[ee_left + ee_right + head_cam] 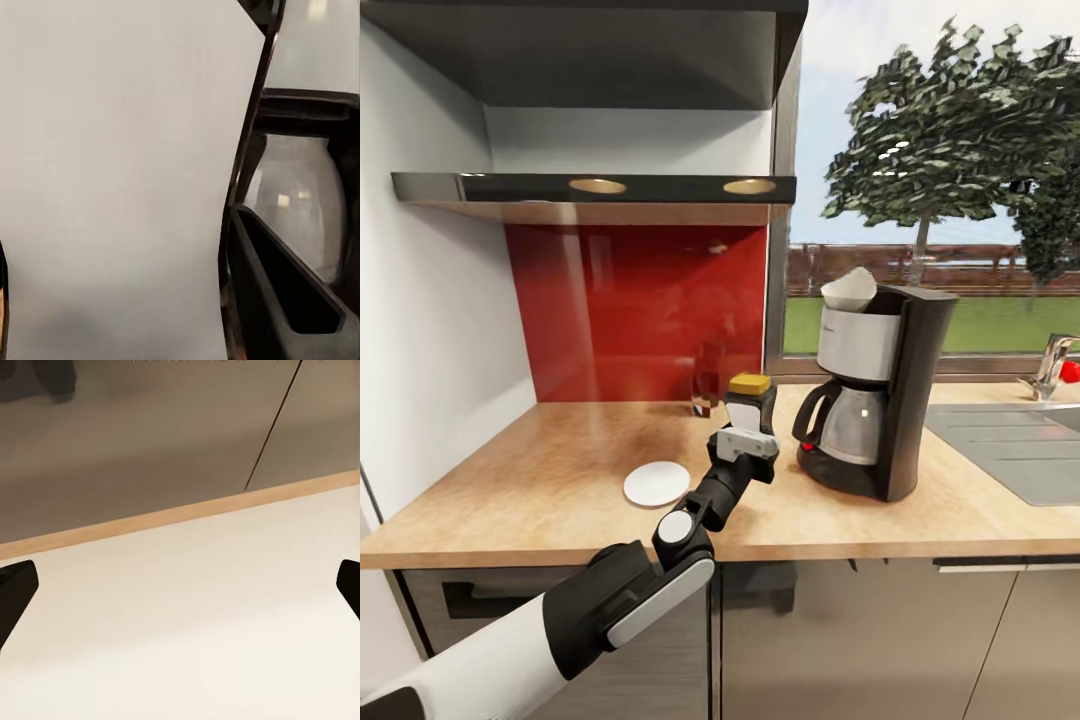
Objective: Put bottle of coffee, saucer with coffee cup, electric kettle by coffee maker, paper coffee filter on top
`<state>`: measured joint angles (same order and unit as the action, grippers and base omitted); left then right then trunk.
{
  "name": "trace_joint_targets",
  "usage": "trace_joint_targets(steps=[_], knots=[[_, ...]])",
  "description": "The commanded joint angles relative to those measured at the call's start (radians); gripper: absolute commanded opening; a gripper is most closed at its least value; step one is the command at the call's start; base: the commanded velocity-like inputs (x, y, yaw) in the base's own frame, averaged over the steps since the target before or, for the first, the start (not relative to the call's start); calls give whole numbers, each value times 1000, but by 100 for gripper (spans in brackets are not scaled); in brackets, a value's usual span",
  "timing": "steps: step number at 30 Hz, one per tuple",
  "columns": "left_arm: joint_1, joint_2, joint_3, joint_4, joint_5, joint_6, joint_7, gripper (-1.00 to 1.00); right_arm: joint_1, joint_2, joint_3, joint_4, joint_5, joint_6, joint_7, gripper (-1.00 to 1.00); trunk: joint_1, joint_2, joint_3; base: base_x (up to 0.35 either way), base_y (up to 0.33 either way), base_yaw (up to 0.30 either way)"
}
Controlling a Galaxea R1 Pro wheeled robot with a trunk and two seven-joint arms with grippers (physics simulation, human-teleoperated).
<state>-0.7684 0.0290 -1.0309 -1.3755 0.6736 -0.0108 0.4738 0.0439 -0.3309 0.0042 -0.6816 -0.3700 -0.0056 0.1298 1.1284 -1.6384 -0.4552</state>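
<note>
My left gripper (748,432) is shut on the bottle of coffee (750,400), a dark bottle with a yellow cap, upright just left of the coffee maker (880,400) on the kitchen countertop (540,470). I cannot tell whether the bottle touches the wood. Up close, its white label (112,180) lies against one finger (277,300), with the steel carafe (300,202) behind. The white paper coffee filter (850,288) sits on top of the coffee maker. The saucer (657,483) lies bare, left of my arm. The thin kitchen shelf (595,188) hangs above. My right gripper (180,585) is open over pale floor. The coffee cup and electric kettle are out of view.
A small brownish glass object (705,395) stands by the red backsplash behind the bottle. The steel sink (1010,445) and faucet (1050,365) lie right of the coffee maker. A white wall bounds the counter at the left. Grey cabinet fronts (150,450) face the right wrist camera.
</note>
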Motion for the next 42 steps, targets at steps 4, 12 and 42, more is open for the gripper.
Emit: trace_joint_targets(steps=[4, 12, 42], knots=[[-2, -4, -3, 15, 3, 0, 6, -100, -1, 0, 0, -1, -9, -1, 3, 100, 0, -1, -1, 11, 0, 0], [-2, -16, -3, 47, 3, -1, 6, -100, 0, 0, 0, -1, -9, -1, 3, 100, 0, -1, -1, 1, 0, 0], [-2, -20, -2, 51, 3, -1, 6, -100, 0, 0, 0, -1, -10, -1, 3, 100, 58, -106, -48, 0, 0, 0]])
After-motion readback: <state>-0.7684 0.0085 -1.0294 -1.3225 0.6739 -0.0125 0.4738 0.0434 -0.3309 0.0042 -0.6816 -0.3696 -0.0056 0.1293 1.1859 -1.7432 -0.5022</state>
